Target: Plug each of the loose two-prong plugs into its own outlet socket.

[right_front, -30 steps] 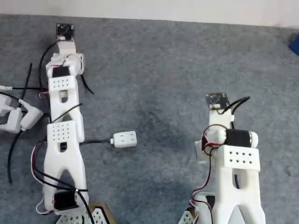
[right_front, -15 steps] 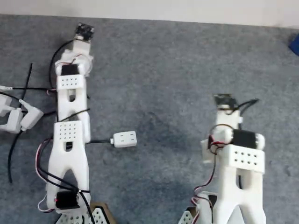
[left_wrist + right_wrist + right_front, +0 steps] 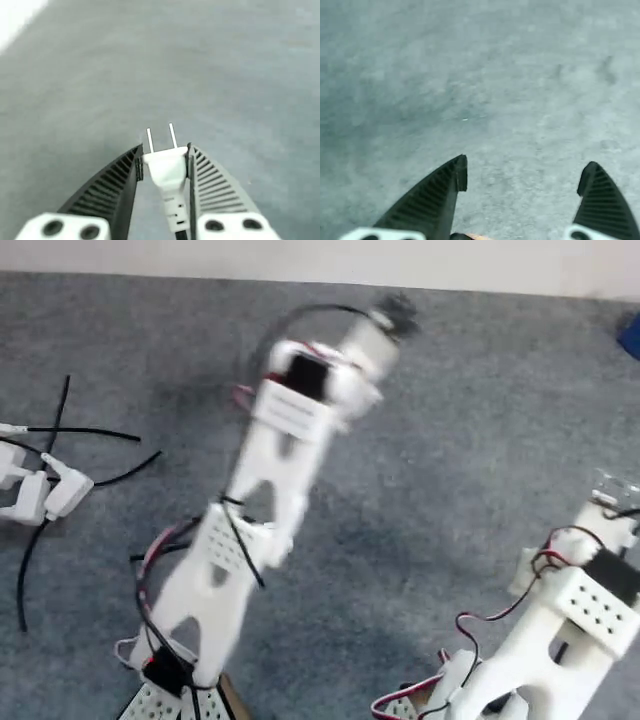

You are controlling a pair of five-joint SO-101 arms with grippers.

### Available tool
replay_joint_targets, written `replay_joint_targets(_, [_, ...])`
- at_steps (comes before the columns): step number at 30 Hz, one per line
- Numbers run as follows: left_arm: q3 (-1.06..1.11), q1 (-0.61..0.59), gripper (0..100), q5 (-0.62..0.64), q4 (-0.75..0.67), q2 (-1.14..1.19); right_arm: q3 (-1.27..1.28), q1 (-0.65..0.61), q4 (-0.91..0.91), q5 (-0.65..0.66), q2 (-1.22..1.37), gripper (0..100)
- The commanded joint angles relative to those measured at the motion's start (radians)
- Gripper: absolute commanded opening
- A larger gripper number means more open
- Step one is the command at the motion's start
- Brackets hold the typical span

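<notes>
Gripping white plug (image 3: 165, 170), prongs outward: L fingers (image 3: 120, 185), clamped. R fingers (image 3: 435, 200): wide apart, over grey worktop (image 3: 470, 75); loose plugs (image 3: 45, 490) on L side.

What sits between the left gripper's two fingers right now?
A white two-prong plug, clamped in the left gripper with its prongs pointing outward, as the left wrist view shows.

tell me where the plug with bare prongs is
In the left wrist view, the plug sits clamped in the left gripper, prongs pointing outward over the grey carpet.
</notes>
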Motion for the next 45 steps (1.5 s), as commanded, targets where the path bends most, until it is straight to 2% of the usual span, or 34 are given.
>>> replay_joint_targets(1, [0.002,0.105,1,0.12,0.043,-0.102,-0.039,0.067,-0.022,0.046,0.002,34.2])
replay_joint_targets(3, [0.002,0.156,1,0.184,0.043,-0.107,-0.039,0.11,-0.047,0.049,0.002,34.2])
replay_joint_targets(9, [0.008,0.309,1,0.195,0.046,-0.111,-0.041,0.268,-0.114,0.06,0.004,34.2])
replay_joint_targets(12, [0.03,0.366,9,0.209,0.046,-0.114,-0.041,0.292,-0.119,0.109,0.004,34.2])
replay_joint_targets(14, [0.033,0.392,17,0.282,0.046,-0.114,-0.041,0.297,-0.119,0.109,0.004,34.2])
replay_joint_targets(17, [0.024,0.398,25,0.361,0.044,-0.12,-0.041,0.3,-0.119,0.112,0.004,34.2])
replay_joint_targets(21, [0.031,0.34,23,0.359,0.044,-0.16,-0.041,0.286,-0.119,0.112,0.004,34.2])
replay_joint_targets(25, [0.028,0.165,20,0.358,0.043,-0.191,-0.039,0.205,-0.108,0.107,0.004,34.2])
replay_joint_targets(27, [0.031,0.019,19,0.351,0.046,-0.213,-0.033,0.139,-0.081,0.112,0.004,34.2])
replay_joint_targets(29, [0.033,-0.156,19,0.247,0.046,-0.231,-0.039,0.039,-0.033,0.115,0.004,34.2])
replay_joint_targets(32, [0.035,-0.395,19,0.069,0.044,-0.226,-0.042,-0.16,0.033,0.109,0.004,34.2])
replay_joint_targets(35, [0.088,-0.608,19,0.117,0.048,-0.217,-0.084,-0.412,0.142,0.069,0.008,34.2])
replay_joint_targets(39, [0.348,-0.805,19,0.103,0.048,-0.217,-0.134,-0.743,0.263,-0.16,0.076,34.1])
replay_joint_targets(42, [0.533,-0.894,19,0.037,0.046,-0.243,-0.143,-0.776,0.263,-0.167,0.162,30.0])
replay_joint_targets(45, [0.667,-0.96,19,0.011,0.046,-0.306,-0.136,-0.779,0.263,-0.17,0.277,17.3])
